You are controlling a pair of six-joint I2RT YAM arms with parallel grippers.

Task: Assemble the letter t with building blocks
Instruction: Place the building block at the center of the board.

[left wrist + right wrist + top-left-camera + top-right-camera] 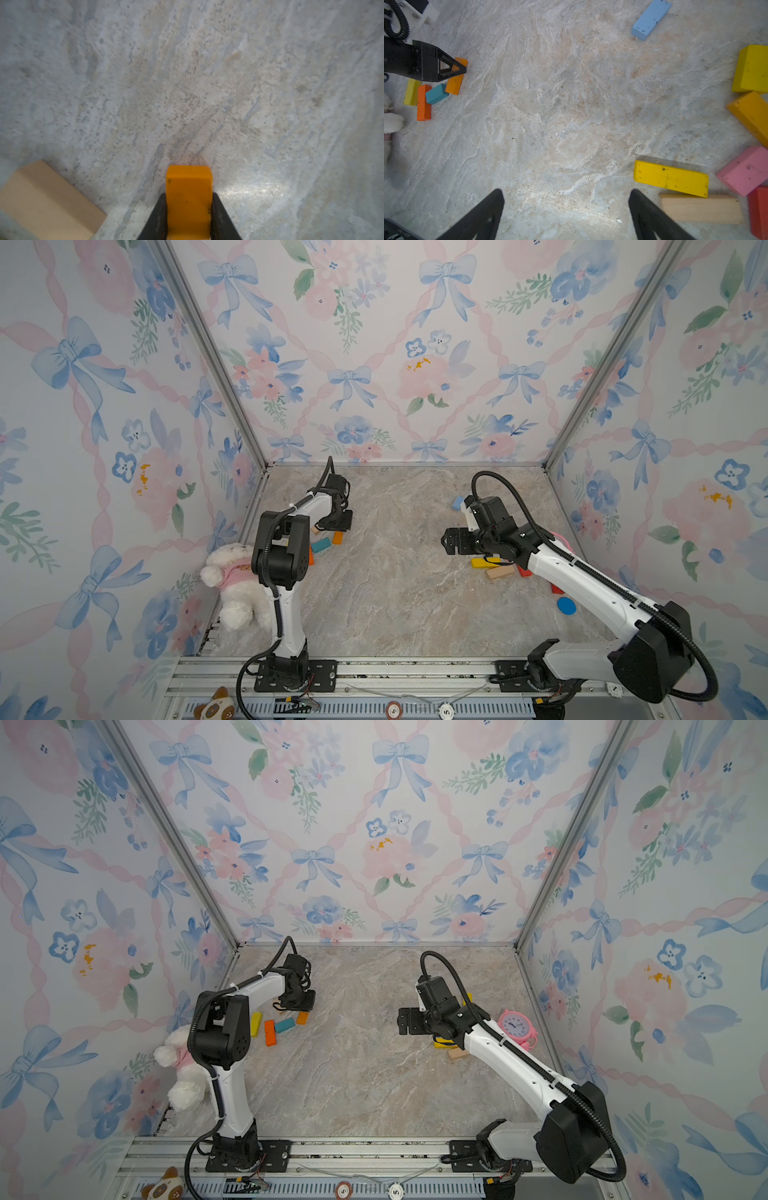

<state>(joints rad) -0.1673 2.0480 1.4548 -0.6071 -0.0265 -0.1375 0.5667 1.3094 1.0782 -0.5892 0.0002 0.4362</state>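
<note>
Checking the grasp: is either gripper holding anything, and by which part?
Left gripper pinches an orange block by its sides, near one end; right gripper holds nothing.

Marble-look tabletop point(395, 605). Yellow block point(256, 1023), red-orange block point(269, 1032), teal block point(285, 1025) and orange block point(302, 1017) are grouped at the left. Second yellow block point(670, 178), bare-wood block point(699, 208) and red block point(759, 209) are grouped at the right. Light blue block point(651, 19) is set apart farther back. Plush toy point(237, 585), blue disc point(566, 606) and pink clock point(515, 1027) are parked along the edges.

The grey-beige marble-patterned counter point(550, 124) looks smooth, with a faint gloss under the light. The orange painted wooden block point(189, 199) is matt and speck-scuffed. The bare pale wood block point(699, 208) is unpainted, dull. The white plush toy point(239, 605) is fluffy cloth.
</note>
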